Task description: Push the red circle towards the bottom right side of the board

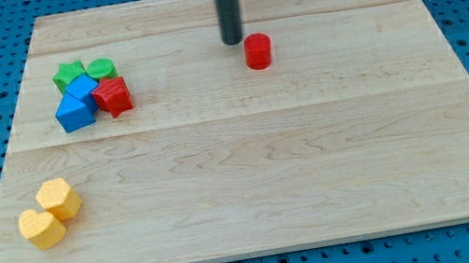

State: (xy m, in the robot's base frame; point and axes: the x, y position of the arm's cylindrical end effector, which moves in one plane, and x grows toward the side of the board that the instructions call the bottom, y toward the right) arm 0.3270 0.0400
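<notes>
Rod and tip are seen in the one camera view: the dark rod comes straight down from the view's top edge, upright, and my tip [233,42] is set on the wooden board [252,185] in its upper middle. No jaws are carried; the end effector is a plain solid rod, and nothing is clamped by it.

The red circle [258,51] is found just beside my tip, to the view's right and slightly toward the bottom. Whether the two are touching cannot be told; at most a very narrow gap is seen between them. The circle is stood flat as a short cylinder, its round face turned up, so no long axis or pointing direction can be made out.

Other blocks are gathered well apart from it, at the view's upper left: a green star [68,75] and a second green block [100,69], rounded in outline, are placed side by side, with two blue blocks [77,103] packed together just below them and a red star-like block [113,96] touching the blue ones on their right. Two yellow blocks [50,213] are set against each other at the lower left, the lower one heart-like in shape. No block is seen between the red circle and the board's bottom right corner.
</notes>
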